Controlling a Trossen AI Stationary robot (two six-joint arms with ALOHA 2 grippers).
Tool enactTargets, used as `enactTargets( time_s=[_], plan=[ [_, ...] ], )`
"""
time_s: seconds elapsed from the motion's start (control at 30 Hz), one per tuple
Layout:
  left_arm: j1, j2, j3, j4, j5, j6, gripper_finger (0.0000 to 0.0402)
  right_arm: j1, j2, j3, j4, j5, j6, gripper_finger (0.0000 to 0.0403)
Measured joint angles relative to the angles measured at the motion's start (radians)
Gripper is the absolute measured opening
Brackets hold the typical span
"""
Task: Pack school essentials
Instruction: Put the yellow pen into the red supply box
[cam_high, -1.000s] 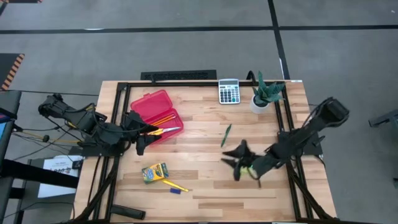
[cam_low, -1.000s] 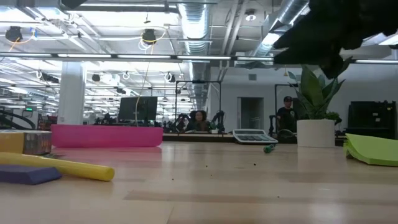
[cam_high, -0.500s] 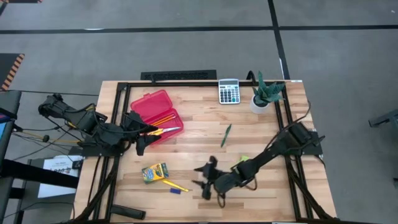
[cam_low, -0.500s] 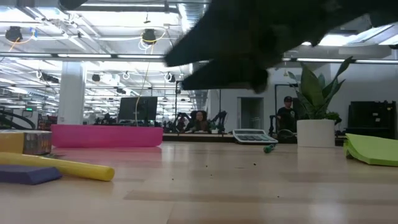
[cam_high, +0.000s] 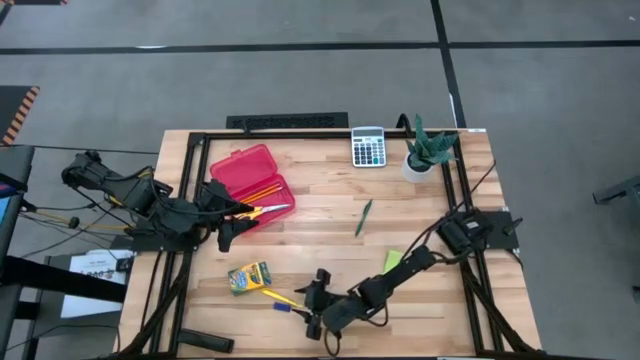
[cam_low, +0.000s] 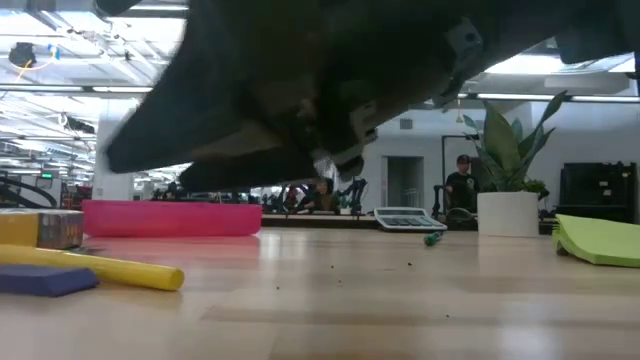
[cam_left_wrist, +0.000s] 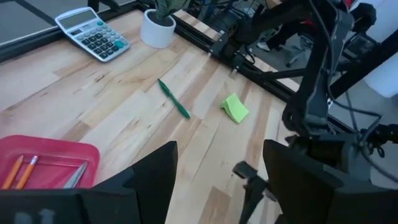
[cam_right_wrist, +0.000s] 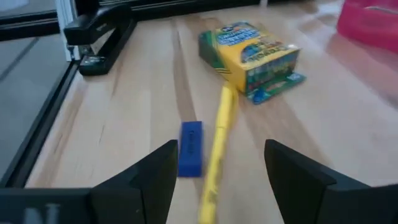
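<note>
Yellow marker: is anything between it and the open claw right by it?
Nothing visible. The open right gripper looks straight at the yellow marker. The blue eraser lies beside it; the crayon box sits past its far end.

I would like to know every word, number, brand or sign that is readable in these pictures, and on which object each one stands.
No text can be quoted with confidence.
Crayon box: print on its top and side, too blurred to read.
Blue eraser: faint marking along it, unreadable.
Calculator: key labels too small to read.
Paper sheet under the left arm, beside the table: printed lines too small to read.
</note>
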Motion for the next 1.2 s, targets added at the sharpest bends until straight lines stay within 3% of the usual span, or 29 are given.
enactTargets(
  time_s=[0.17,0.4,0.6,1.03,1.2],
  plan=[
    [0.000,0.000,0.000,-0.001,0.001,0.000,0.0231,0.001,0.081,0.032,-0.009,0.001,0.055,0.0248],
    [0.000,0.000,0.000,-0.022,0.001,0.000,0.0231,0.005,0.120,0.046,-0.077,0.079,0.189,0.0240],
    [0.000,0.000,0.000,-0.022,0.001,0.000,0.0231,0.004,0.118,0.048,-0.219,0.086,0.175,0.0164],
    [0.000,0.000,0.000,-0.022,0.000,0.001,0.0231,0.003,0.110,0.044,-0.238,0.068,0.145,0.0020],
    [0.000,0.000,0.000,-0.021,0.000,0.001,0.0231,0.000,0.075,0.041,-0.255,0.041,0.207,0.0017]
  ],
)
